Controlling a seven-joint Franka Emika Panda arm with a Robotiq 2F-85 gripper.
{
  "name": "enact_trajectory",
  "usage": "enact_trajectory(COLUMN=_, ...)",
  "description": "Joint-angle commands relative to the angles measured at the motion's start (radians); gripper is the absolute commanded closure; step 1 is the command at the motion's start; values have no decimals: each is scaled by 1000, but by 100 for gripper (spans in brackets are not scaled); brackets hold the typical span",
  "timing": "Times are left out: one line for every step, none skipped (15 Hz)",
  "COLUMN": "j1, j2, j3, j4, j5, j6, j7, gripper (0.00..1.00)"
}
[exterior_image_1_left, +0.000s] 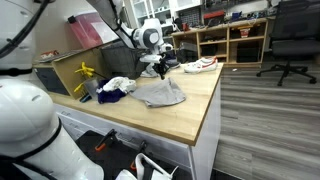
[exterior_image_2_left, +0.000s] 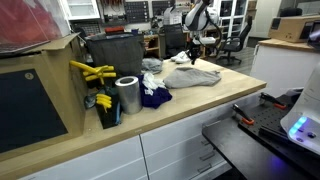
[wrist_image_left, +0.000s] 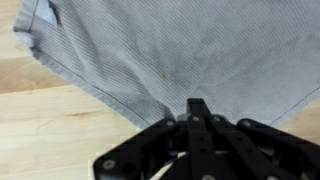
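The gripper has its two fingers brought together, empty, above the grey cloth. In the wrist view the fabric lies in low ridges beneath the fingertips. The cloth is spread over the wooden desk, with one hemmed corner lying flat on the wood. In both exterior views the gripper points straight down over the far part of the grey cloth. The cloth lies rumpled about midway across the desk top, in the half toward the far end and a little back from the long front edge above the drawers. Just beside it, toward the end with the cardboard box, is a heap of white and dark blue clothes, which touches it or nearly does. Beyond that heap stands a metal can. A yellow tool sticks up next to the can, and a dark bin stands behind them. In an exterior view a white shoe with red trim lies at the far corner of the desk, apart from the cloth.
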Motion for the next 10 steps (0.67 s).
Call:
enact_trajectory(j1=16, j2=25, j3=-31, j4=-11, j5=-61, j6=57, j7=81, gripper=100)
enact_trajectory(j1=18, j2=38, j3=-38, j4=-5, j5=-71, j6=66, j7=97, gripper=100)
enact_trajectory(j1=19, j2=53, j3=-45, j4=1, j5=-81, j6=73, j7=114, gripper=100)
enact_trajectory(j1=18, j2=66, j3=-49, j4=7, j5=-84, j6=76, j7=127, gripper=100)
enact_trajectory(j1=16, j2=78, j3=-52, j4=12, j5=-82, j6=81, j7=139, gripper=100)
enact_trajectory(j1=14, j2=88, j3=-55, j4=18, j5=-80, j6=84, j7=144, gripper=100)
enact_trajectory(j1=15, j2=99, j3=-60, j4=25, j5=-79, j6=85, j7=154, gripper=100)
enact_trajectory(j1=15, j2=109, j3=-65, j4=30, j5=-82, j6=89, j7=158, gripper=100)
enact_trajectory(j1=17, j2=119, j3=-71, j4=37, j5=-84, j6=92, j7=166, gripper=100)
enact_trajectory(j1=16, j2=129, j3=-74, j4=44, j5=-84, j6=94, j7=168, gripper=100)
